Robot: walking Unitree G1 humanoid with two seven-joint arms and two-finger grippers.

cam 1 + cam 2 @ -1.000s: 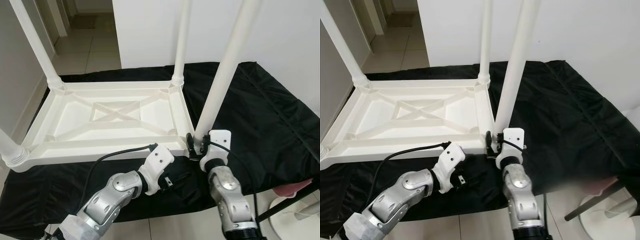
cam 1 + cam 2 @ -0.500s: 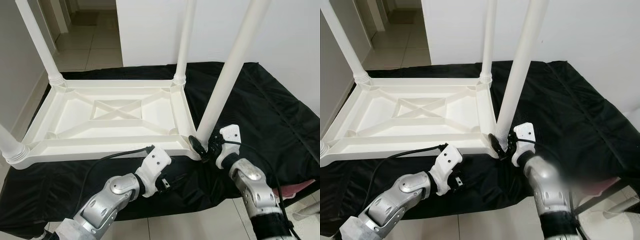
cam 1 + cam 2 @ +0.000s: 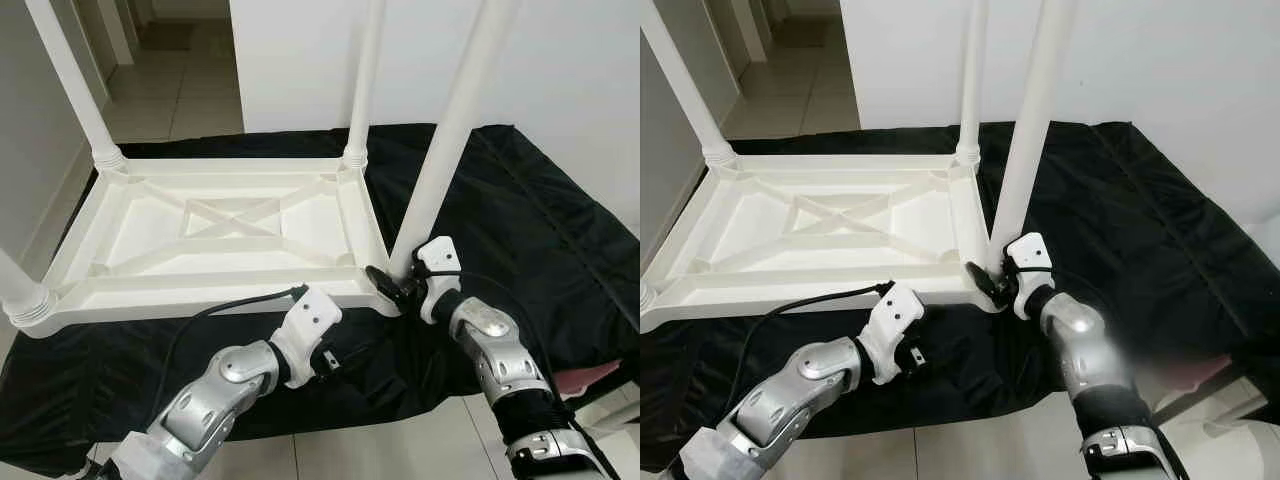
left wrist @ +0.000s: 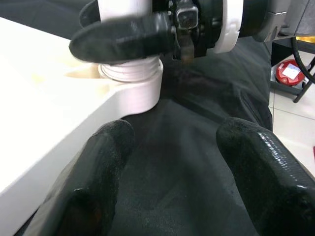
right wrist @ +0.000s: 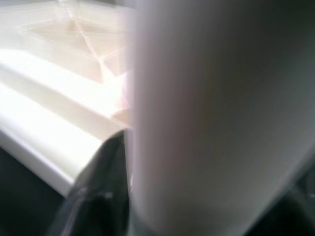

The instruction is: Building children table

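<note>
Nearest me, my left gripper [image 3: 335, 358] hovers low over the black cloth [image 3: 520, 215] just in front of the near edge of the upturned white table top [image 3: 215, 235]; its two black fingers [image 4: 256, 169] stand well apart with only cloth between them, holding nothing. Half a second ago it sat in much the same place.

Just beyond and to the right, my right gripper [image 3: 395, 288] is at the near right corner of the table top, clasped around the foot of the near right table leg [image 3: 450, 135], one finger [image 4: 123, 37] wrapped across the leg just above its ribbed collar [image 4: 132, 81]. Against the earlier picture, my right forearm has swung in and the wrist sits closer against the leg; the leg stands seated in the corner socket, leaning slightly.

Farther back, the far right leg [image 3: 365, 80] and far left leg [image 3: 70, 85] rise from their corners, and the near left leg [image 3: 22, 295] stands at the near left corner. Past the cloth lies tiled floor [image 3: 175, 100].
</note>
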